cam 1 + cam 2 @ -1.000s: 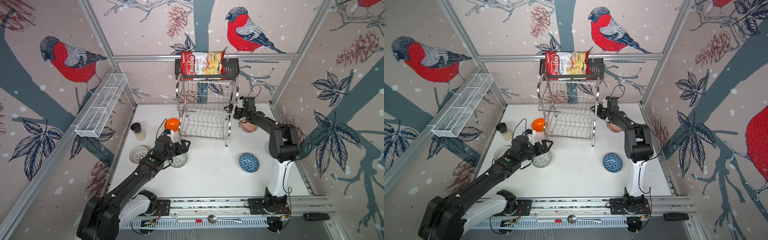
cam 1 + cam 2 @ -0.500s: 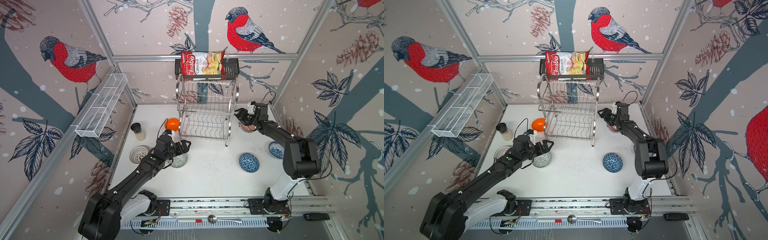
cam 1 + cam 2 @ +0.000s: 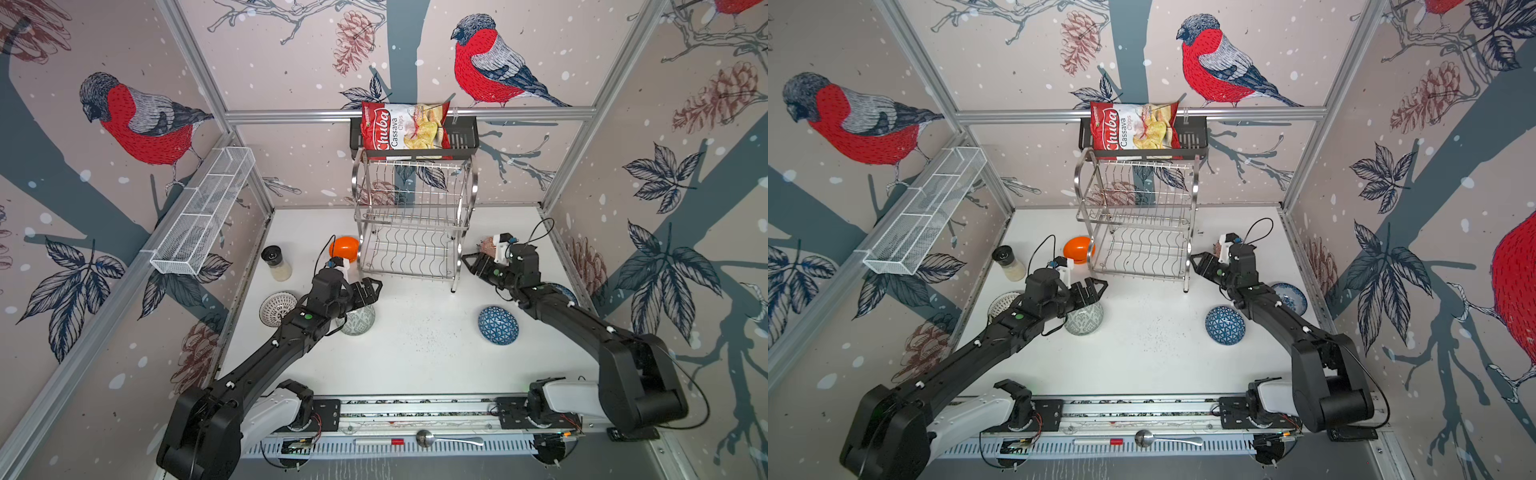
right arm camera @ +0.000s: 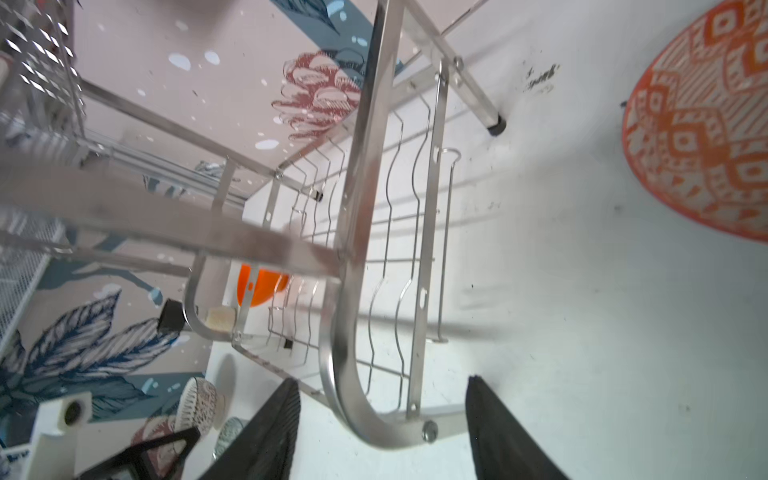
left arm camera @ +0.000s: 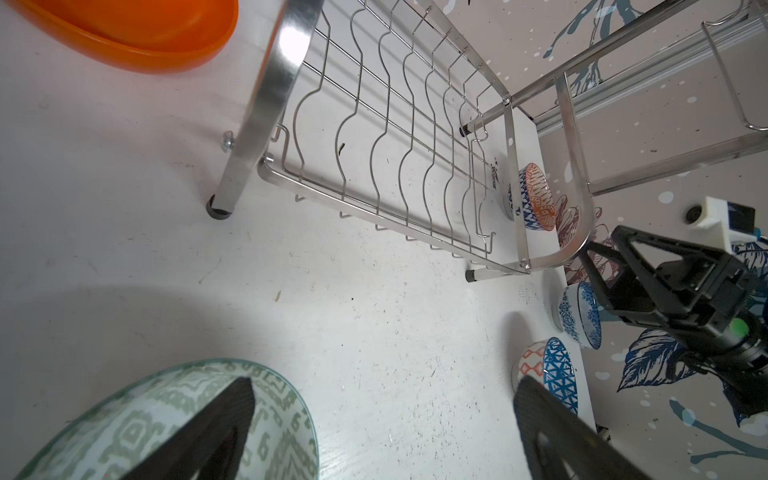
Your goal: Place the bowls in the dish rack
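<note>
The steel dish rack (image 3: 413, 220) stands at the back with both shelves bare. My left gripper (image 3: 371, 287) hangs open just above the grey-green bowl (image 3: 358, 322); in the left wrist view one finger (image 5: 232, 415) overlaps that bowl (image 5: 124, 419). My right gripper (image 3: 473, 264) is open by the rack's right front leg, its jaws straddling the curved frame tube (image 4: 357, 407) without touching it. On the table sit the orange bowl (image 3: 344, 248), white-ribbed bowl (image 3: 277, 308), blue-triangle bowl (image 3: 498, 325), red-orange bowl (image 4: 706, 137) and the blue-floral bowl (image 3: 1289, 297), which the right arm half hides.
A glass shaker jar (image 3: 276, 262) stands near the left wall. A white mesh basket (image 3: 203, 216) hangs on the left wall. A black shelf with a chips bag (image 3: 403, 131) sits above the rack. A spoon (image 3: 440, 438) lies on the front rail.
My right gripper has come forward from the rack's back right side to its front leg, and the arm has swung out right, baring the blue-floral bowl. The left arm has barely moved.
</note>
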Available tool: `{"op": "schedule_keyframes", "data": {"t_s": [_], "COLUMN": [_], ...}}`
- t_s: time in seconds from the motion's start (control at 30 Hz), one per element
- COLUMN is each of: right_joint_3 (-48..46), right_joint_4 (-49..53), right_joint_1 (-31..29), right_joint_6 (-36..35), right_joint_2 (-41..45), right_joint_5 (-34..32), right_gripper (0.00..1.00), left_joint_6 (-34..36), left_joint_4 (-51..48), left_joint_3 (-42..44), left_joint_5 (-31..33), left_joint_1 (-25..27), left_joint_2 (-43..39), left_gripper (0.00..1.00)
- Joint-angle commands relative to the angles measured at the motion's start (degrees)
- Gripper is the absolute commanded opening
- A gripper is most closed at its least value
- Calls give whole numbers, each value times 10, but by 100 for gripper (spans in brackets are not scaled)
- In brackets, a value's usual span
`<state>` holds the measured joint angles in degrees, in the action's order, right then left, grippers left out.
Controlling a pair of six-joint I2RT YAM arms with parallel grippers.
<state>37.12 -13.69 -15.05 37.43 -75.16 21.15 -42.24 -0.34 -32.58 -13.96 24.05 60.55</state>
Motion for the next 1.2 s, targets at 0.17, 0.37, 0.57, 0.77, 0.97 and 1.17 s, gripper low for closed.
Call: {"op": "schedule_keyframes", "data": {"t_s": [0.17,0.37,0.57,0.77,0.97,1.17], "right_joint_3": [-33,-23,-7,14,49,89], "right_joint_4": [-90,-117,-126,-115,-113,-98], "right_joint_1": [-45,-55,-70,-93,-90,-83], "right_joint_6": [-36,-43,-46,-46,-47,-70], "right_joint_2": [10,-6,-34,-67,-104,-141], "right_joint_5": [-79,-117,-120,-151,-148,-134], "right_gripper": [62,59,55,46,33,24], "left_joint_6": [-5,-10,-10,-8,-11,-6], "left_joint_4": [26,29,25,27,27,15], "left_joint_3": [-4,7,13,8,9,11], "left_joint_5": [-13,-17,-13,-13,-16,-8], "left_joint_1": [-1,-1,-1,-1,-1,-1], "left_joint_2": [-3,-6,-14,-6,-10,-17], "left_gripper": [98,97,98,98,98,98]}}
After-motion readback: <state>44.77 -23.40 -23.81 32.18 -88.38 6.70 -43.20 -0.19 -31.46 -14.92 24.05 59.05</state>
